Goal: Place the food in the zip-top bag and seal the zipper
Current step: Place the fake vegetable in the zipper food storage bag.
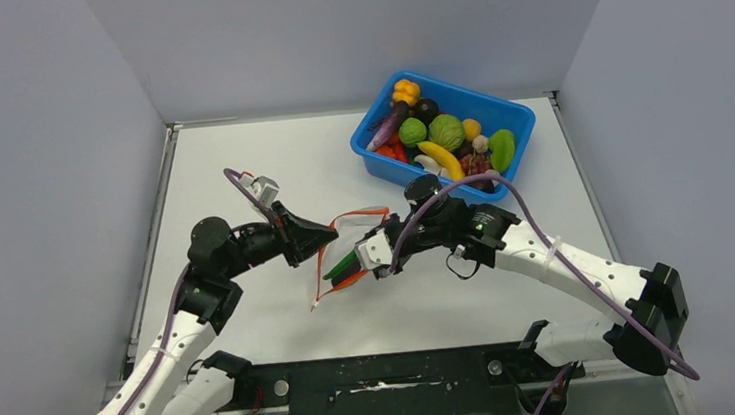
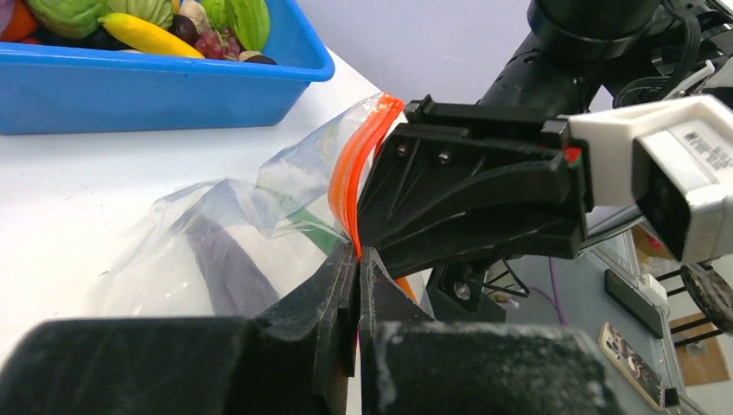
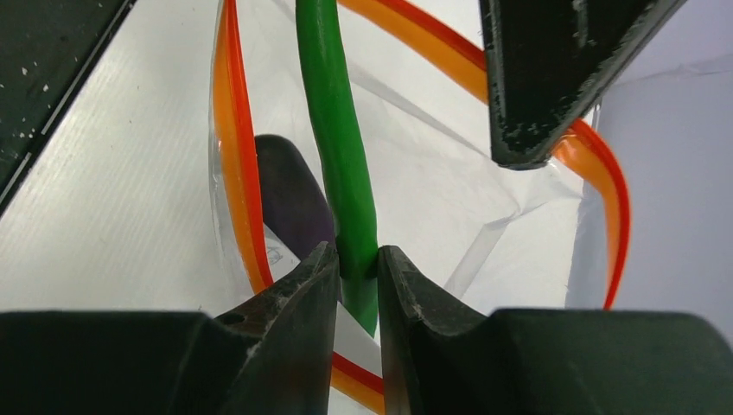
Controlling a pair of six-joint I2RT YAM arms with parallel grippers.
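The clear zip-top bag (image 1: 338, 242) hangs over mid-table with its mouth held open. My left gripper (image 1: 329, 235) is shut on the red-orange zipper (image 2: 350, 177) at the mouth edge and lifts it; its closed tips show in the left wrist view (image 2: 357, 256). My right gripper (image 1: 358, 263) is shut on a long green pod (image 3: 337, 147), gripped near its end (image 3: 357, 262), with the pod reaching through the mouth into the bag. A dark purple eggplant (image 3: 290, 199) lies inside the bag (image 2: 216, 233). The zipper (image 3: 235, 164) forms an open loop around the pod.
A blue bin (image 1: 511, 115) at the back right holds several more toy fruits and vegetables, among them a yellow banana (image 1: 442, 158) and a green round fruit (image 1: 446, 131). Grey walls enclose the table on three sides. The two grippers are close together at the bag mouth.
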